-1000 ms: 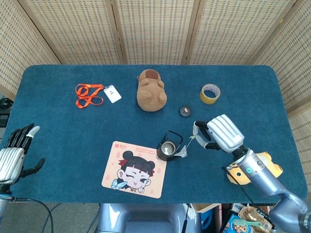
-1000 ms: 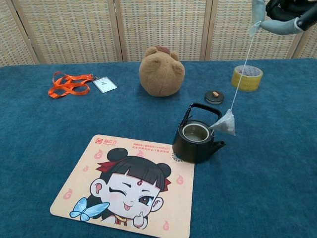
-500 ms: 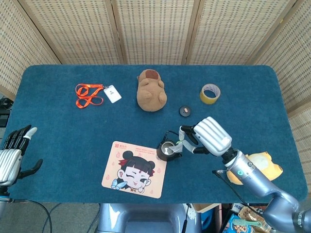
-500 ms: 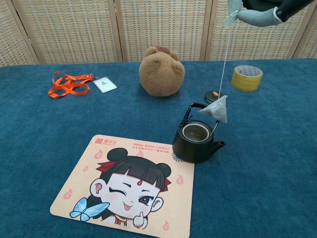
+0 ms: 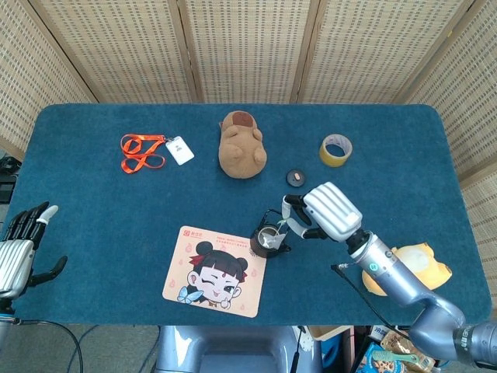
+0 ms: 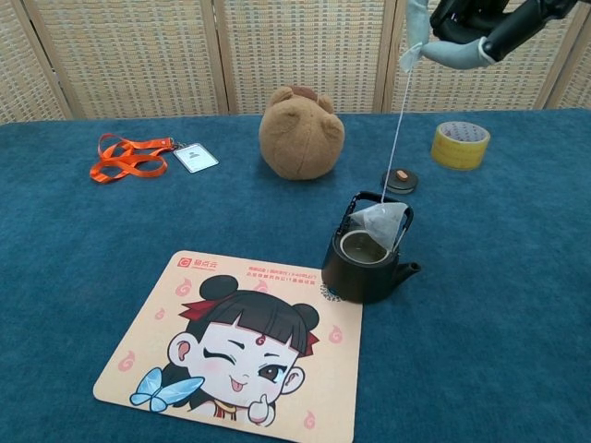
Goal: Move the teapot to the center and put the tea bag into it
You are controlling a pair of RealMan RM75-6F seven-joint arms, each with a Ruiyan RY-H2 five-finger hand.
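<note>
The right robot hand (image 5: 322,214) pinches the string of the small white tea bag (image 6: 377,224). The bag has swung from the spout side to just above the round black teapot (image 6: 366,263), so lowering should come next. The left robot hand (image 5: 19,249) waits open at 8 o'clock of the blue desk (image 5: 93,202).

tea bag (image 6: 377,224) above teapot (image 6: 364,261) | lid (image 6: 399,180) behind | mat (image 6: 242,347) left

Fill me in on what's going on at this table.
The right hand pinches the tag end of a tea bag string, dangling the bag just over the open mouth of the black teapot, inside its raised handle. It isn't in the pot yet. The left hand hangs open at the table's edge, holding nothing.
</note>
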